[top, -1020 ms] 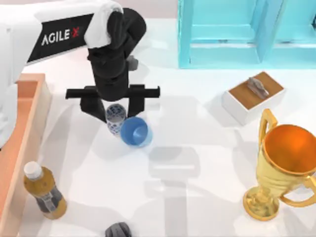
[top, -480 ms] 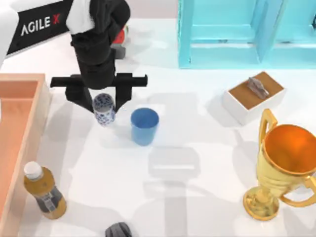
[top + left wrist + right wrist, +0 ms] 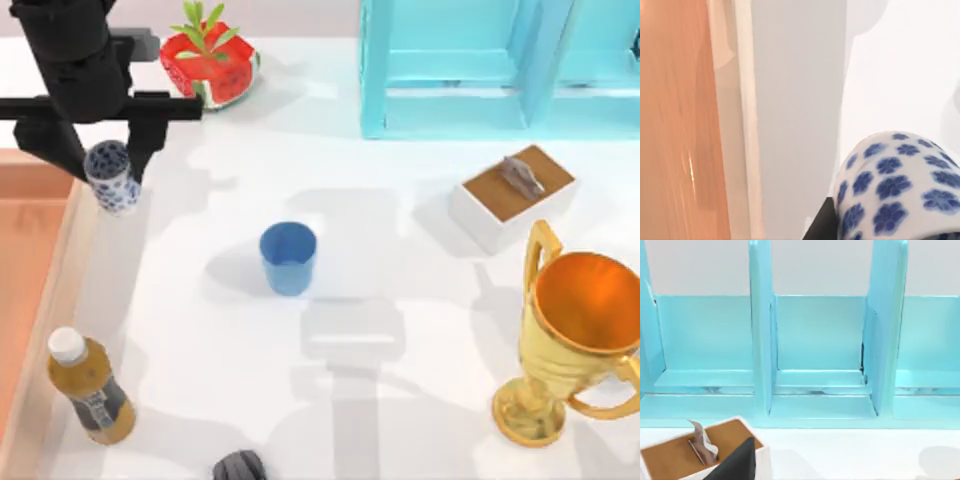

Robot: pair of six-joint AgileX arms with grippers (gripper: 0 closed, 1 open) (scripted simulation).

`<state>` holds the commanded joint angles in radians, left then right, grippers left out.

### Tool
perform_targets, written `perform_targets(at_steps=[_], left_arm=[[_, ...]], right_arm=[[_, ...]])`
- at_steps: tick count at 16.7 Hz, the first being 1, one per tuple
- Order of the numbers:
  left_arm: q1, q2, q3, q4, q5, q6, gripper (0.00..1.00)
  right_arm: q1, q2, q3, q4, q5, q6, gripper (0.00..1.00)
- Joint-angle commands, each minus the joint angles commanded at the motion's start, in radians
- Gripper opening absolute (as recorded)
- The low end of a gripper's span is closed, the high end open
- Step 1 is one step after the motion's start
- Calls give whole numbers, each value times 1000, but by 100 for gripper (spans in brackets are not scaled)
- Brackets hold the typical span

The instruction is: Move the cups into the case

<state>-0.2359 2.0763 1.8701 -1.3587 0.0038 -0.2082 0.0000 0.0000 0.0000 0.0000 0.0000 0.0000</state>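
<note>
The white cup with blue flowers (image 3: 112,180) hangs tilted above the table, and my left gripper (image 3: 104,158) is shut on it. It sits just right of the case's right wall (image 3: 66,262), outside the case. In the left wrist view the same floral cup (image 3: 895,185) is close up, with the case's orange-brown floor (image 3: 675,125) and pale wall rim (image 3: 745,120) beside it. The plain blue cup (image 3: 288,258) stands upright alone near the table's middle. My right arm is parked, and its wrist view faces the turquoise shelf (image 3: 815,350).
A watermelon-shaped planter (image 3: 210,62) sits behind the left gripper. A juice bottle (image 3: 90,392) stands at the front left beside the case. The turquoise shelf (image 3: 500,65), a white box with a brown top (image 3: 515,195) and a gold trophy (image 3: 575,335) fill the right side.
My left gripper lifted the floral cup away from the blue cup and carried it left and back toward the case. The blue cup, briefly tipped, now stands upright.
</note>
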Motion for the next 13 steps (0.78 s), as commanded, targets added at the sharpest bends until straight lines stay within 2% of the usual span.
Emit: perform_targets(at_steps=[3,6,8,13], left_arm=[[-2,1,-5,2,-2,3,0],[66,-67,-72,0,-1,71,0],[162,-164,-156,-8,-1,163,0],[490,-489,-445,-34,-1,481,0]], right_arm=[[0,0,0,0,0,0,100],[0,0,0,0,0,0,100],[0,0,0,0,0,0,100],[0,0,0,0,0,0,100]])
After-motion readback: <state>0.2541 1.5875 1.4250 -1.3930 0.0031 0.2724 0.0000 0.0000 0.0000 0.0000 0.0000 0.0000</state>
